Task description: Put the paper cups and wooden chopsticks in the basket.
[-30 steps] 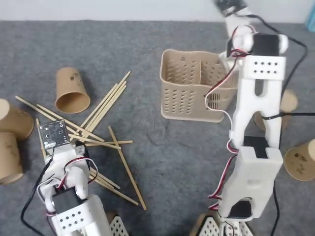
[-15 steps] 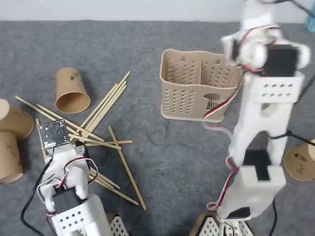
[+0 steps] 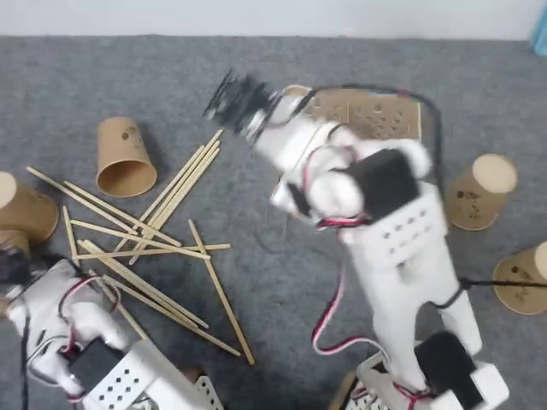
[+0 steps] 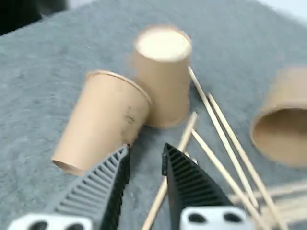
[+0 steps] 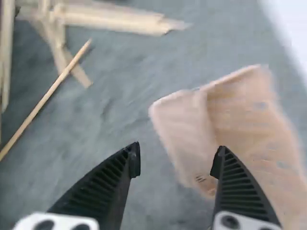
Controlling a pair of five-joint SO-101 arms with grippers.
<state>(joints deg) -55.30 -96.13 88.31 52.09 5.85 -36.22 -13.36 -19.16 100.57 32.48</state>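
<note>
At the table's left side, the left gripper (image 4: 145, 148) hangs empty, jaws only narrowly apart, just above a chopstick (image 4: 184, 136) and beside a cup (image 4: 103, 122) lying on its side against an upturned cup (image 4: 163, 72). To take the lying cup, I judge the jaws should spread wider and straddle its rim. The right gripper (image 5: 176, 149), wide apart and empty, hovers beside the basket (image 5: 230, 124).
</note>
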